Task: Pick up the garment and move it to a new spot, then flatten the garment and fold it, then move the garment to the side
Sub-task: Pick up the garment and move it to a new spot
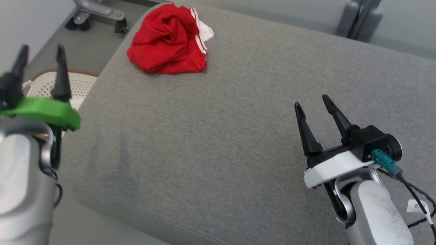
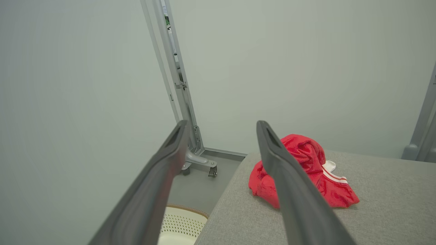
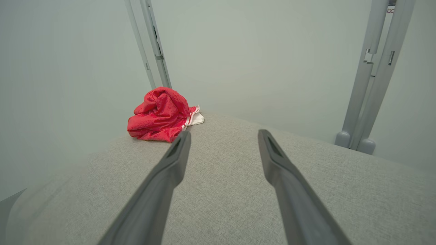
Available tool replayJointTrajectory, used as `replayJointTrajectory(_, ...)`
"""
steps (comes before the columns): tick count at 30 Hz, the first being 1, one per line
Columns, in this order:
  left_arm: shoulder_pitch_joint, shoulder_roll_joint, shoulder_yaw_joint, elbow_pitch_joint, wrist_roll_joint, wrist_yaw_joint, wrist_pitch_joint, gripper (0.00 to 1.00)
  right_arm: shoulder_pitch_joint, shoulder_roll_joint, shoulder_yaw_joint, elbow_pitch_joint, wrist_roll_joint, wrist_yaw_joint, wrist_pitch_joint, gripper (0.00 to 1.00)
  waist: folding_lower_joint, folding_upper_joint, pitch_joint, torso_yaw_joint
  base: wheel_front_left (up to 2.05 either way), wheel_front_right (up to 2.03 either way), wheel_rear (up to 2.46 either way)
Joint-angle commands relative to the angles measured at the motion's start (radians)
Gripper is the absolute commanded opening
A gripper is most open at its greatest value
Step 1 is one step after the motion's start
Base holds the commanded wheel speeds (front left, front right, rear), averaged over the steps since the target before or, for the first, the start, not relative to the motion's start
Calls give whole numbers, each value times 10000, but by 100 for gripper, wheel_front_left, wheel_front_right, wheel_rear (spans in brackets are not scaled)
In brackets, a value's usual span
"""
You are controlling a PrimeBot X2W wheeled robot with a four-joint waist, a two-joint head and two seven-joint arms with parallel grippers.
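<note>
The left gripper [image 1: 42,49], its two long dark fingers spread as wide as they go and with nothing between them, hangs off the left edge of the broad grey woven-fabric cushion [image 1: 221,143], over the floor rather than the work surface. I judge this no waiting pose, jaws parted for a reach already under way. Below and just beyond its fingers sits a white perforated plastic basket with a brown rim [image 1: 83,83], just beside the cushion's side. The part of its inside that shows is plain perforated wall. The rest is hidden by the gripper and the cushion's edge, so what it holds, if anything, cannot be told. Ahead of this gripper and to its right, well apart from it, the crumpled red garment with white stripes and white trim [image 1: 167,41] lies bunched in a heap near the cushion's far left corner, touched by neither gripper. That fits the task's first step: it has yet to be picked up and carried to a new spot, and the open stretch of cushion between the two grippers looks like fair room for flattening and folding. The right gripper [image 1: 311,101] hovers low over the cushion's near right part, fingers equally wide apart and gripping nothing, with the garment far ahead and to its left.
</note>
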Motion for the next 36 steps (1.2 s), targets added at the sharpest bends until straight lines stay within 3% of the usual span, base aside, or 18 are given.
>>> replayJointTrajectory(1, -768, 271, 28, 292, 76, -93, 154, 100, -341, -66, 11, -223, -132, -16, 80, 100, -1, 0, 2075, -1943, 0, 0, 0)
replayJointTrajectory(5, -2534, 843, -104, 1486, 352, -318, 801, 100, -837, -47, 267, -892, -295, -16, 244, 100, -1, 0, 3061, -2683, 0, 0, 0)
replayJointTrajectory(11, -4443, 1092, -40, 3212, 166, -502, 1222, 100, -953, -43, 523, -1842, -436, -16, 372, 100, -1, 0, 4194, -3462, 0, 0, 0)
replayJointTrajectory(18, -5435, 1179, -88, 4864, -140, -730, 1779, 100, -715, -35, 401, -2402, -581, -16, 334, 100, -1, 0, 4809, -3857, 0, 0, 0)
replayJointTrajectory(26, -5753, 1393, 85, 6354, -470, -708, 2250, 100, -666, -38, 550, -2850, -471, -16, 313, 100, -1, 0, 4887, -4004, 0, 0, 0)
replayJointTrajectory(27, -5768, 1396, 108, 6440, -504, -719, 2187, 83, -684, -41, 545, -2860, -465, -16, 294, 100, -1, 0, 4858, -4007, 0, 0, 0)
replayJointTrajectory(28, -5764, 1400, 94, 6548, -524, -745, 2138, 41, -697, -42, 535, -2851, -458, -16, 251, 100, -1, 0, 4811, -4006, 0, 0, 0)
replayJointTrajectory(29, -5755, 1397, 59, 6626, -506, -762, 2079, 8, -700, -41, 525, -2822, -464, -16, 221, 100, -1, 0, 4760, -4001, 0, 0, 0)
replayJointTrajectory(30, -5757, 1402, 41, 6682, -501, -775, 1977, 0, -695, -41, 511, -2793, -438, -16, 209, 100, -1, 0, 4695, -3990, 0, 0, 0)
replayJointTrajectory(36, -5838, 1469, -101, 6844, -445, -856, 1367, 0, -631, -44, 464, -2414, -333, -16, 50, 100, -1, 0, 4006, -3950, 0, 0, 0)
